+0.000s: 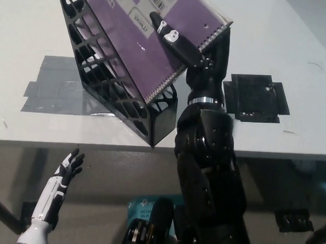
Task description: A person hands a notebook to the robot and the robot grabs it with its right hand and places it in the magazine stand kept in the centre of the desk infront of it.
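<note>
One thing matters most here: the purple spiral-bound notebook [151, 39] is only partway into the black lattice plastic magazine stand [108, 81], which sits on the white desk [297, 63] near its front edge. The black right hand [194, 50] is clamped on the notebook's right side, fingers [173, 38] laid over the cover and the rest tucked behind it, so it's a solid grip as far as I can see. The notebook is tilted, lower left part looks like it's down between the stand's walls, wire spine hanging out over the stand's low front end. My worry: if the spine coils snag on the lattice, pushing further could shove the whole stand, and its front corner is already right at the desk edge, so not much margin before it tips off. Letting go too early might also let the notebook flop forward out of the open front. Plenty of bare desk to the right and behind, apart from a flat black patch [254, 97] there. White left hand [67, 169] hangs below the desk edge, fingers spread, holding nothing.
</note>
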Controlling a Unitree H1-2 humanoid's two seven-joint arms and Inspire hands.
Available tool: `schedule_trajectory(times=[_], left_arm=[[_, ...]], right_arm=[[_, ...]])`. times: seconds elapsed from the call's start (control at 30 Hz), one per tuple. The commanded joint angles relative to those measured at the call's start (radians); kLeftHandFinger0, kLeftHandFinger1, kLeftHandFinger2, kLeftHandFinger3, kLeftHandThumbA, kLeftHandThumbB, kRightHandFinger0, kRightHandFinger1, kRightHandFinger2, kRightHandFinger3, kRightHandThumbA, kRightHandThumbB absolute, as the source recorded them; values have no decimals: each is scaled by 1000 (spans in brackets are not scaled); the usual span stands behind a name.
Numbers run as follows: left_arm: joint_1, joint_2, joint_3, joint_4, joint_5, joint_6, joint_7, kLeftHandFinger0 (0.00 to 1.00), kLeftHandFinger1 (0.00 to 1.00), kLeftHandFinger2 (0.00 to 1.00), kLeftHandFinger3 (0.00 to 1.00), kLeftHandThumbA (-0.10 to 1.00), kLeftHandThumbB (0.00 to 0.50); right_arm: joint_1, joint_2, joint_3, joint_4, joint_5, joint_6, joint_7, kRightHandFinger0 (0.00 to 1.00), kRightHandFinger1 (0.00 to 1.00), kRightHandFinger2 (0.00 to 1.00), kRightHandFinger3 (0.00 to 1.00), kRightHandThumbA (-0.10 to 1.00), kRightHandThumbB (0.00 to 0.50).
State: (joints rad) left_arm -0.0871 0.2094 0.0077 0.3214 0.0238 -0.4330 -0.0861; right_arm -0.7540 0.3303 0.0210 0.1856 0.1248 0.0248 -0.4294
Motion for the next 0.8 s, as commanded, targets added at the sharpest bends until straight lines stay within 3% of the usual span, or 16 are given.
schedule_trajectory(times=[0.0,0.03,0.07,0.1,0.27,0.47,0.57,0.77], left_arm=[[-13,17,-6,-14,-3,-37,-18,1000,1000,1000,1000,1000,500],[-13,17,-6,-15,-4,-37,-19,1000,1000,1000,1000,1000,500],[-13,17,-6,-15,-2,-37,-18,1000,1000,1000,1000,1000,500],[-13,18,-7,-16,2,-37,-17,1000,1000,1000,1000,1000,500],[-12,19,-9,-19,11,-37,-11,1000,1000,1000,1000,1000,500],[-12,19,-7,-18,5,-32,-15,990,1000,1000,1000,1000,500],[-11,16,-4,-17,-10,-29,-18,975,1000,1000,1000,1000,500],[-18,23,-9,-17,18,-36,-11,983,1000,1000,1000,1000,500]], right_arm=[[-55,-33,76,-33,-164,19,32,205,228,306,329,805,155],[-57,-66,110,-49,-193,79,65,499,561,682,704,841,250],[-60,-88,135,-61,-211,117,93,788,858,994,1000,844,277],[-66,-119,175,-86,-243,182,129,1000,1000,1000,1000,810,318],[-79,-163,222,-125,-285,225,142,1000,1000,1000,1000,738,305],[-86,-187,221,-173,-286,276,168,1000,1000,1000,1000,768,307],[-85,-189,214,-216,-286,317,183,1000,1000,1000,1000,844,329],[-96,-191,184,-304,-276,331,199,1000,1000,1000,1000,890,311]])
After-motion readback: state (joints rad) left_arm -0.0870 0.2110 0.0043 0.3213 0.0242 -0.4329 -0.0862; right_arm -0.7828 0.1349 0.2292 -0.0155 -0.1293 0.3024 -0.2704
